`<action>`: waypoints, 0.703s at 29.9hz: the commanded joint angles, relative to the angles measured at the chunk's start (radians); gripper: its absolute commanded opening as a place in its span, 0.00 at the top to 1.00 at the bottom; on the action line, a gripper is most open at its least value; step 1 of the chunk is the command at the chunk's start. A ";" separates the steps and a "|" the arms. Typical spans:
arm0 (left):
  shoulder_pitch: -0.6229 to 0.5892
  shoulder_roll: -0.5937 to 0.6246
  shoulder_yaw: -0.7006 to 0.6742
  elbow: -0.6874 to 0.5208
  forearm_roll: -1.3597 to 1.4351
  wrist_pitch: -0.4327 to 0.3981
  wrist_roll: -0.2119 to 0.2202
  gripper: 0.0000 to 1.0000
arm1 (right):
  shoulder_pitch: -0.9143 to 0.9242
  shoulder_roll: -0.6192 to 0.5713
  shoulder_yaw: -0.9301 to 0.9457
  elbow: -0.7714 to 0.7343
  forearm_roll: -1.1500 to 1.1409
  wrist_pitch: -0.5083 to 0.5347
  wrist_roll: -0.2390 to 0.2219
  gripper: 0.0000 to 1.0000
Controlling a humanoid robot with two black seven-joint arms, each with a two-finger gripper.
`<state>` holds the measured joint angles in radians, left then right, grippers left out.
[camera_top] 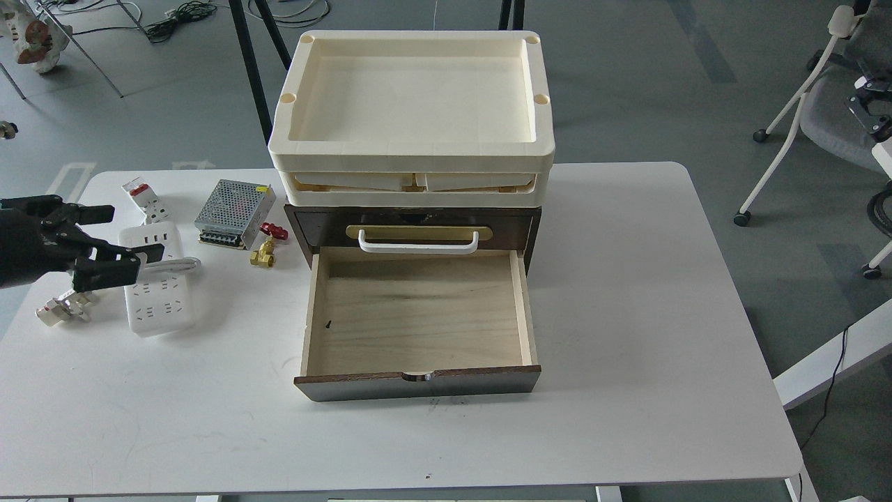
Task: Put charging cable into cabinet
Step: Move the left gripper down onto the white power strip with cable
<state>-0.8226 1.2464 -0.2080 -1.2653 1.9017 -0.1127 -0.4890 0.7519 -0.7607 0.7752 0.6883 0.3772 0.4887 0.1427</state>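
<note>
The charging cable (162,300), a white power strip with its cord looped around it, lies flat on the table's left side. My left gripper (136,232) is open and comes in from the left edge, with its fingers above the strip's upper left part and holding nothing. The dark brown cabinet (317,226) stands mid-table with its lower drawer (418,314) pulled open, showing an empty light wood interior. A dark part at the right edge seems to be my right gripper (867,111), too small to read.
Cream plastic trays (411,150) are stacked on the cabinet. Beside the strip lie a perforated metal power-supply box (233,213), a white block with a red tab (143,196), a brass valve with a red handle (266,245) and a small connector (63,307). A wheeled chair (787,118) stands at the right.
</note>
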 commanded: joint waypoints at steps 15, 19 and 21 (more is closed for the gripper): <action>-0.012 -0.396 0.104 0.513 0.238 0.027 0.000 0.06 | -0.037 -0.005 0.002 0.002 0.002 0.000 0.000 0.00; -0.015 -0.459 0.105 0.627 0.276 0.053 0.000 0.10 | -0.043 -0.005 0.002 0.002 0.003 0.000 0.001 0.00; -0.013 -0.496 0.107 0.687 0.280 0.086 0.000 0.10 | -0.049 -0.005 0.002 0.002 0.005 0.000 0.001 0.00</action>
<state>-0.8365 0.7975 -0.1026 -0.6593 2.1675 -0.0650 -0.4887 0.7088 -0.7655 0.7779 0.6899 0.3802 0.4887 0.1442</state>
